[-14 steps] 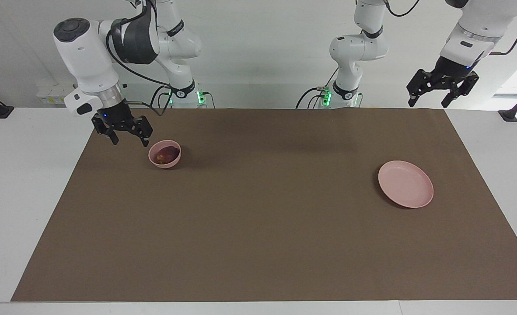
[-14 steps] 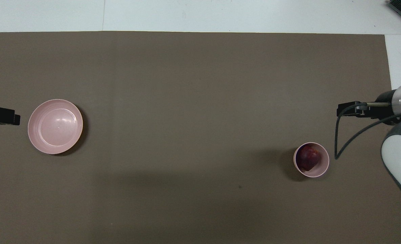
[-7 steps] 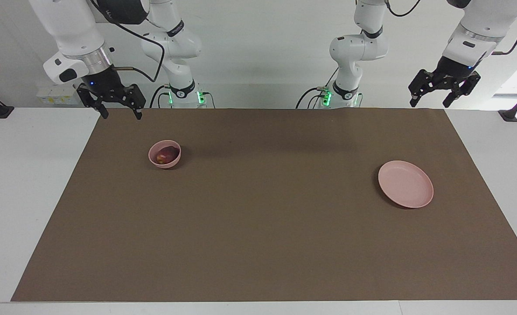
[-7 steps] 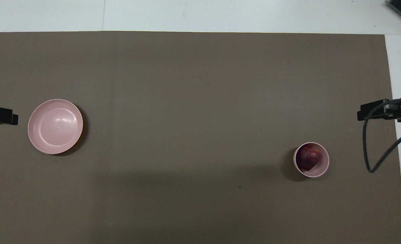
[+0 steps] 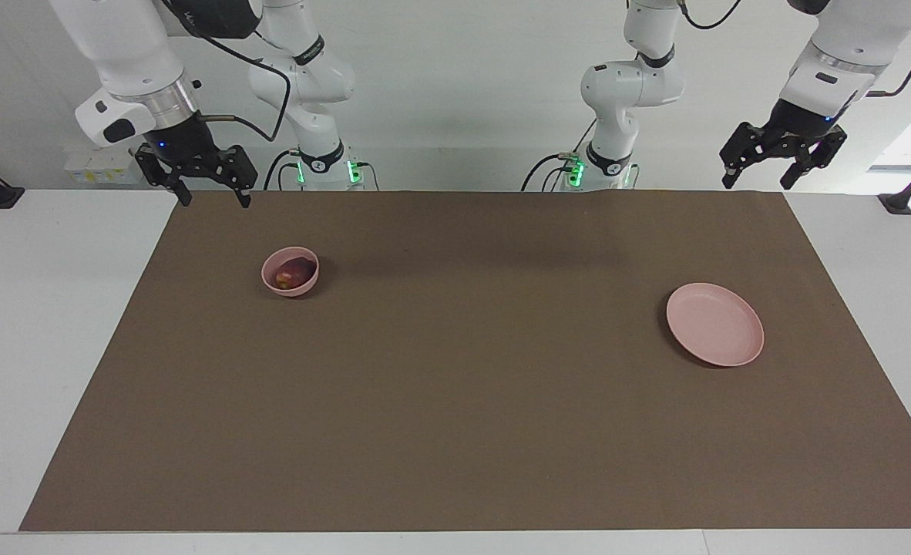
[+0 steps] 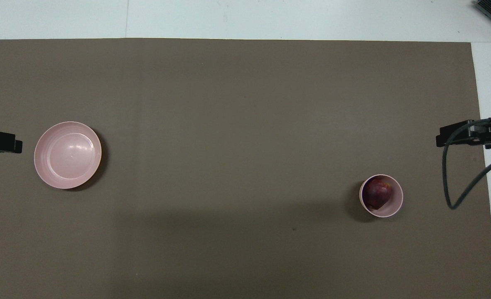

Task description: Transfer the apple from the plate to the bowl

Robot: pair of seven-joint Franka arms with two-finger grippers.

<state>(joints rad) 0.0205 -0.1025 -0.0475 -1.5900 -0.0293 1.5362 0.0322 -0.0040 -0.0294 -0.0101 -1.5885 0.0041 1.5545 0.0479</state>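
Only the bowl [image 5: 290, 272] and the plate [image 5: 714, 324] stand on the bench [image 5: 455, 432]. They are well apart, and the wide bare stretch from the bowl toward the plate is open for passing.

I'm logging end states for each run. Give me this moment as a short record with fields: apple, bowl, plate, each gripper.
apple: in the bowl
bowl: on the brown mat, toward the right arm's end
plate: holds nothing, toward the left arm's end
right gripper: open, holding nothing, raised at its own end
left gripper: open, holding nothing, raised at its own end
task state: apple sits in bowl
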